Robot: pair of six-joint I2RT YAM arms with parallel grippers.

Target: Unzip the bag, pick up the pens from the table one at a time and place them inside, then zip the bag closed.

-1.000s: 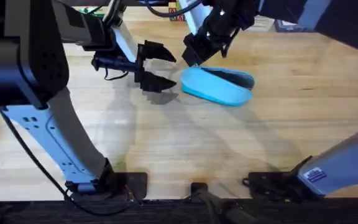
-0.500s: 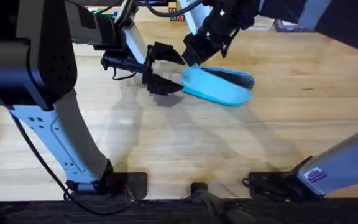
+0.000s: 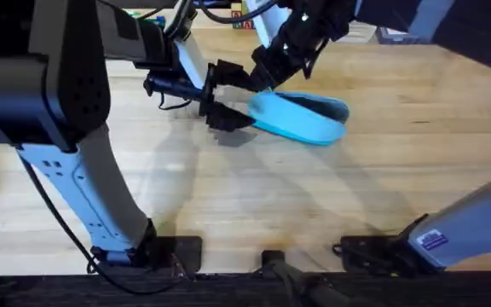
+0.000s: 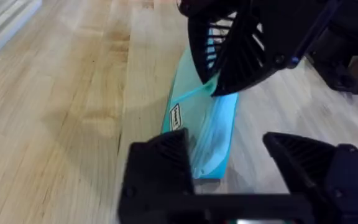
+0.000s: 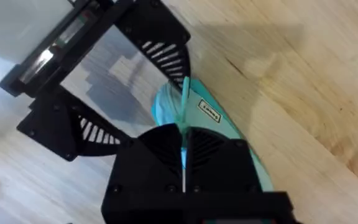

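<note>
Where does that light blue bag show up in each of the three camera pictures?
Overhead: the bag lies upper middle on the table, with both grippers at its left end.
Left wrist: it runs down the middle, its near end between the left gripper jaws.
Right wrist: it sits centre, partly behind the right gripper, which pinches a thin blue tab.
Shared landmark: the small white label on the bag, seen in both wrist views.

Bag (image 3: 301, 118) is lying on the table (image 3: 399, 170), upper centre of the overhead frame. Left gripper (image 3: 225, 95) is sitting just beside the bag's left end — jaws apart. Right gripper (image 3: 267, 75) is sitting at the same end, from above, pinching its edge.
</note>
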